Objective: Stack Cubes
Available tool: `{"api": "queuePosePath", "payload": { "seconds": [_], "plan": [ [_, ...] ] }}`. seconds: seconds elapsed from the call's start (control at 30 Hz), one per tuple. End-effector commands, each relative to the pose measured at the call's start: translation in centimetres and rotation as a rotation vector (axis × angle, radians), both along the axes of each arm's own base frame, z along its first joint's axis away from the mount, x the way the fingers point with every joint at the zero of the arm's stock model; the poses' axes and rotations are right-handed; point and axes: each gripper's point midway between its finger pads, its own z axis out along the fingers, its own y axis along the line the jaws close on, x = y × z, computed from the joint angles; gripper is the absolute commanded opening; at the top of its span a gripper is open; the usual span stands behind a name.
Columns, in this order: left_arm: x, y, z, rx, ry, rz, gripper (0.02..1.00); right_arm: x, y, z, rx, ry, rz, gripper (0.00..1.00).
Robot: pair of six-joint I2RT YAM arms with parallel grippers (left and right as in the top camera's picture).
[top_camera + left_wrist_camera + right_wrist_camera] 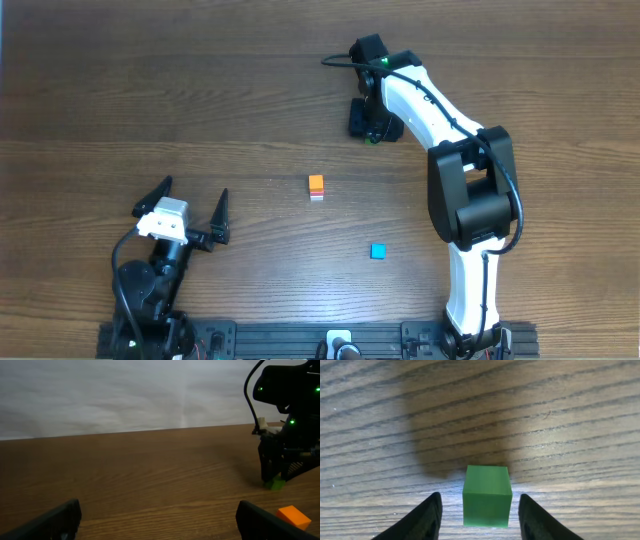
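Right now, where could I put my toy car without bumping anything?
The table is bare at its far left, beyond the left gripper, and between that gripper and the orange cube stacked on the red cube atop the white cube. It is crowded at the right: the right gripper straddles the green cube, with the blue cube near that arm.

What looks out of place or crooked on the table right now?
Nothing stands out. The orange cube sits on the red cube atop the white cube, the blue cube lies flat, and the green cube sits flat inside the open right hand.
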Motion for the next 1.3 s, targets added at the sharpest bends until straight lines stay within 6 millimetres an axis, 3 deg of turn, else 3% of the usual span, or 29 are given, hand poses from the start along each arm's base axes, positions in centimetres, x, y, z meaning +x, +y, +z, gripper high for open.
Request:
{"api": "queuePosePath", "payload": {
  "seconds": [0.03, 1.03, 1.17, 1.3],
  "plan": [
    [0.0, 0.0, -0.2, 0.018, -0.003, -0.001, 1.000, 0.1, -0.5, -0.9, -0.023, 0.015, -0.005, 0.430],
    [0.0, 0.0, -0.2, 0.018, -0.003, -0.001, 1.000, -0.4, -0.7, -0.8, -0.027, 0.038, 0.001, 0.189],
    [0.0, 0.0, -0.2, 0.018, -0.002, -0.001, 1.000, -0.7, -0.6, 0.6, -0.018, 0.029, 0.003, 0.148],
    [0.0, 0.0, -0.2, 0.018, -0.003, -0.001, 1.000, -1.4, -0.3, 5.1, 0.010, -0.024, 0.011, 0.145]
  ]
}}
